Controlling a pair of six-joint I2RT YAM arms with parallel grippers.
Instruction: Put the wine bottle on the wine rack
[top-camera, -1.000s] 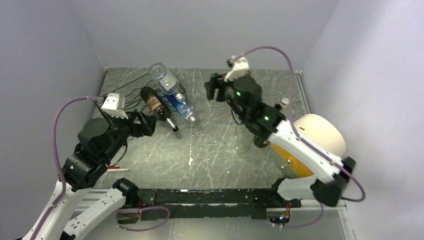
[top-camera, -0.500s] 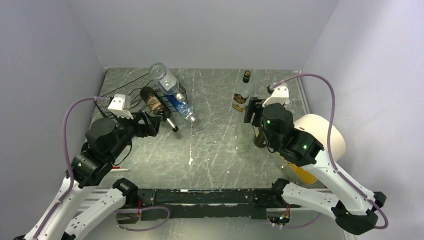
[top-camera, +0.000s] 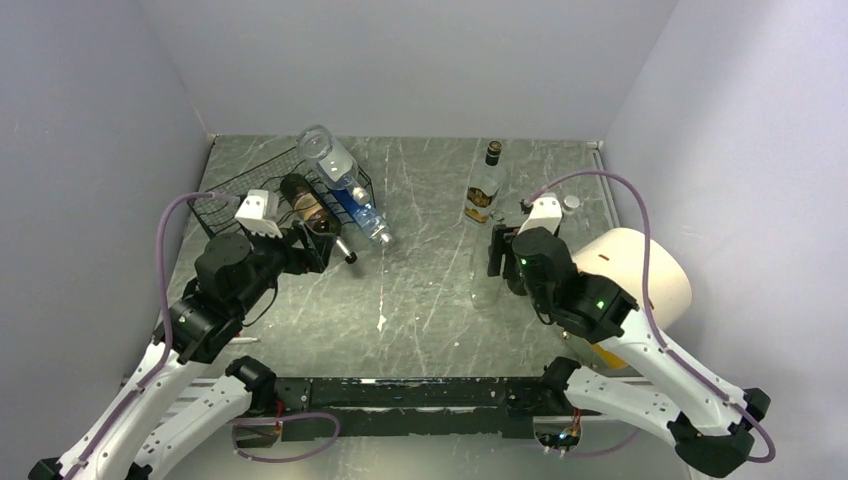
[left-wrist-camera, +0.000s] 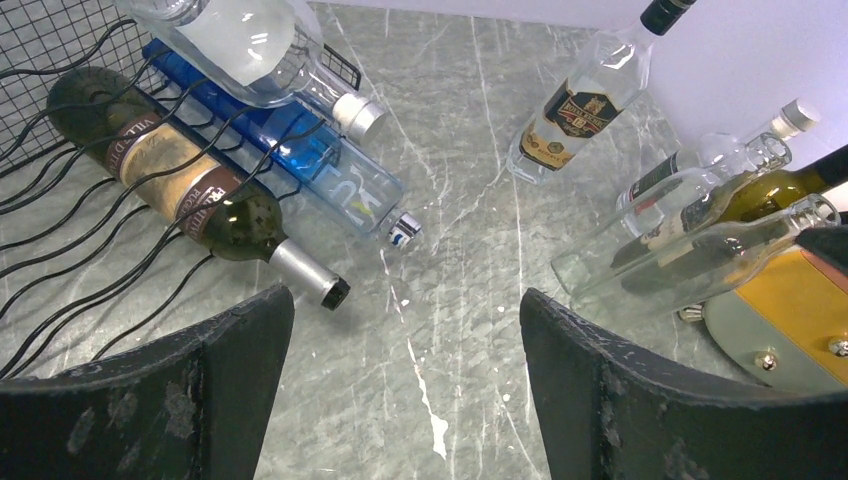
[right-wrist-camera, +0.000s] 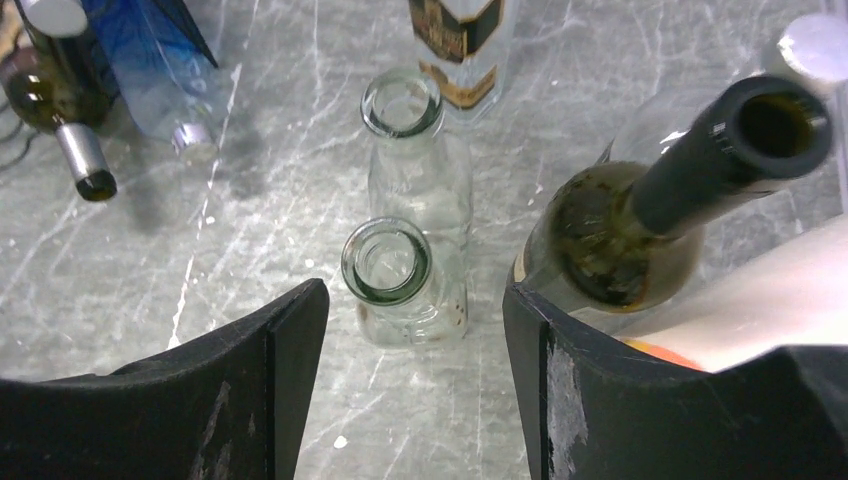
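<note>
Found both wide and empty: right claw (right-wrist-camera: 412, 310) hanging over two clear open-necked bottles (right-wrist-camera: 400, 270), the dark green wine bottle (right-wrist-camera: 615, 225) standing just beside its right finger, and left claw (left-wrist-camera: 400, 330) facing the wine rack (left-wrist-camera: 60, 60) at the far left of the surface (top-camera: 420, 290). Judged as the approach step, with nothing gripped yet. Calls next for closing on the clear neck between the right fingers, then carrying across to a free cradle, with three bottles (left-wrist-camera: 250, 110) already lodged there.

I saw the black wire wine rack (top-camera: 232, 190) at far left, three bottles (left-wrist-camera: 190, 180) lying in it. The dark wine bottle (right-wrist-camera: 610, 240) stood upright, apparently uncorked.
</note>
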